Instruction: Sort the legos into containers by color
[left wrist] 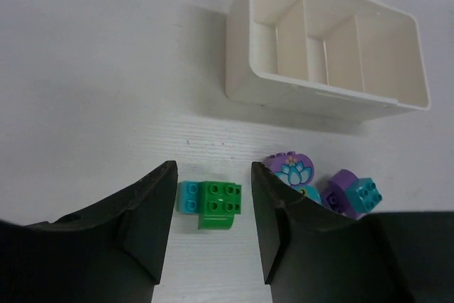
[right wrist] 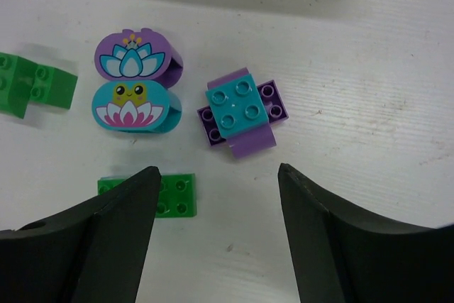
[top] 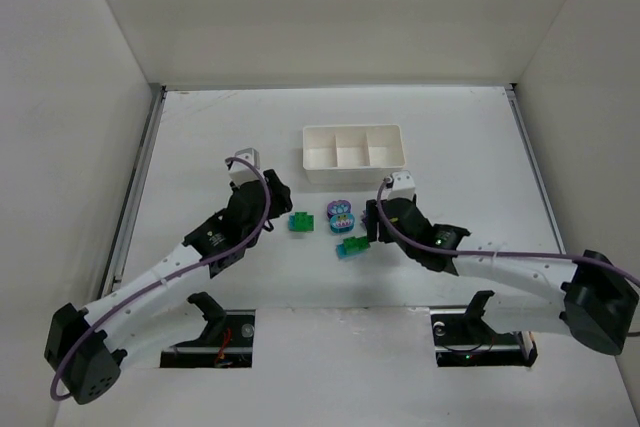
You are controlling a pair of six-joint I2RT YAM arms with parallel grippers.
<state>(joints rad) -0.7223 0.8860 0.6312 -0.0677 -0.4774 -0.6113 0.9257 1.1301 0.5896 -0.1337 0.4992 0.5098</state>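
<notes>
On the table [top: 200, 137], the white tray [top: 353, 146] holds nothing. The left gripper [left wrist: 211, 193] stands part-open well above the green-and-teal clump [left wrist: 213, 202], apparently not touching it. Next it must go down to the clump, and then the colours need splitting. The right gripper [right wrist: 218, 175] gapes wide and empty near the purple-and-teal clump [right wrist: 241, 111]. The rounded pieces [right wrist: 135, 62] show lotus pictures and no writing.

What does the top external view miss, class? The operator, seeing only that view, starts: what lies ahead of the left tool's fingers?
Observer: A green brick with a teal-blue brick stuck to it, lying loose on the table, below and ahead of the open left tool.
Operator: And under the right tool?
Observer: A teal-blue square brick stacked on a purple brick, just ahead of the open right tool.
Operator: The middle pieces?
Observer: Printed: a lotus on the purple piece, a frog on the teal piece.
</notes>
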